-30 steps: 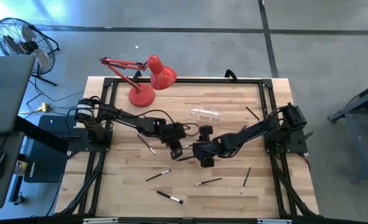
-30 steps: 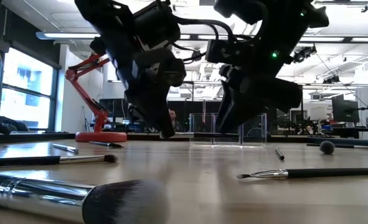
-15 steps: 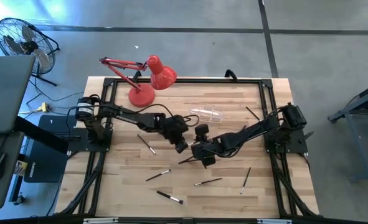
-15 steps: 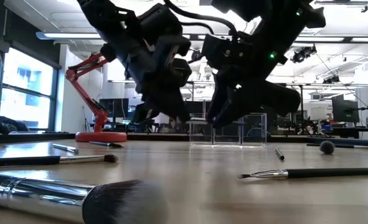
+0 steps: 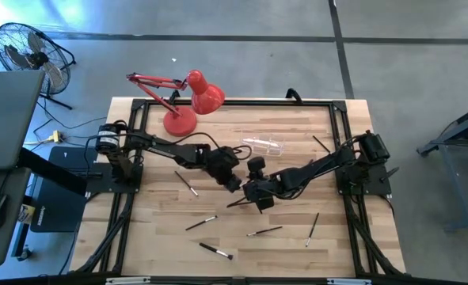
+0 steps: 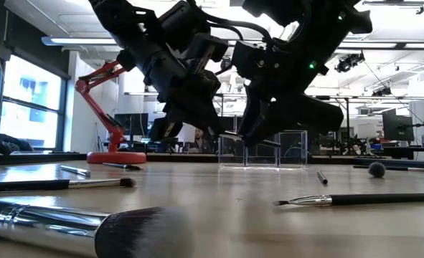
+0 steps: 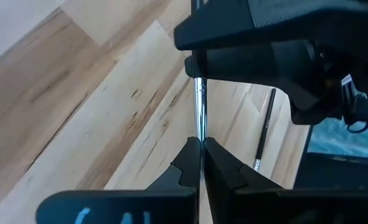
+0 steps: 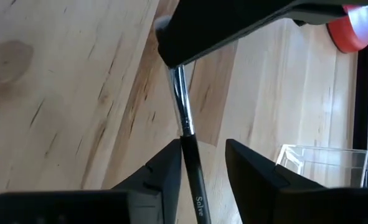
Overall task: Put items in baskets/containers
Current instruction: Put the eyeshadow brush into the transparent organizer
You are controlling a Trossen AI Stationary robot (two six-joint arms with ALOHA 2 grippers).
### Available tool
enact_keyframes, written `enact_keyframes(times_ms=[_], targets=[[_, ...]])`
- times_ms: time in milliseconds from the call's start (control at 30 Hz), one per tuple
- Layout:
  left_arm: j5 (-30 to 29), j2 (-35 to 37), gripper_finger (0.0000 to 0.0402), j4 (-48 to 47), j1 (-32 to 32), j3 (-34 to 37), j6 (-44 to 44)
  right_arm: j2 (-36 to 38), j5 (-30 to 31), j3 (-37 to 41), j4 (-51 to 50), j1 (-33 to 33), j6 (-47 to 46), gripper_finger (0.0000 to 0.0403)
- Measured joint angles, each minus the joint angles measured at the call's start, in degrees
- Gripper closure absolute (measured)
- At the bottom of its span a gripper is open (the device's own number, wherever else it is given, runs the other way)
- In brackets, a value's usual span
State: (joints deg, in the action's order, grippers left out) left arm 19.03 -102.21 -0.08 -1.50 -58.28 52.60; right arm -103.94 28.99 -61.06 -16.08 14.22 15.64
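Two dark jointed arms with black cables, green indicator light

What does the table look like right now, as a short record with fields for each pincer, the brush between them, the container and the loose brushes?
left pincer: shut on the brush, mid-table, lifted off the wood
right pincer: fingers either side of the same brush, a gap showing on one side
brush: silver ferrule, dark handle, spanning both pincers
clear container: behind the arms, beside the red lamp
loose brushes: several scattered on the table
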Motion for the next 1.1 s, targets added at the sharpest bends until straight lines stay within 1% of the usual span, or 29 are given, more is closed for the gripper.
enact_keyframes(times_ms=[233, 367, 533, 767, 1100], targets=[[0.0, 0.0, 0.0401, 0.0, 0.0, -0.4, 3.1, 0.0, -1.3, 0.0, -0.2, 0.0, -0.1, 0.0312], [0.9, 0.0, 0.0401, 0.1, 0.0, -2.1, 3.2, 0.0, -1.4, 0.0, -0.6, 0.0, -0.1, 0.0312], [1.2, 0.0, 0.0401, -0.1, 0.0, -3.7, 3.0, 0.0, 0.2, 0.0, -0.9, 0.0, -0.1, 0.0314], [1.0, 0.0, 0.0401, -3.9, 0.0, -3.7, 3.2, 0.0, 2.2, 0.0, -0.9, 0.0, -0.1, 0.0322], [0.8, 0.0, 0.0401, -3.3, 0.0, -3.7, 3.3, 0.0, 2.2, 0.0, -1.0, 0.0, -0.1, 0.0328]])
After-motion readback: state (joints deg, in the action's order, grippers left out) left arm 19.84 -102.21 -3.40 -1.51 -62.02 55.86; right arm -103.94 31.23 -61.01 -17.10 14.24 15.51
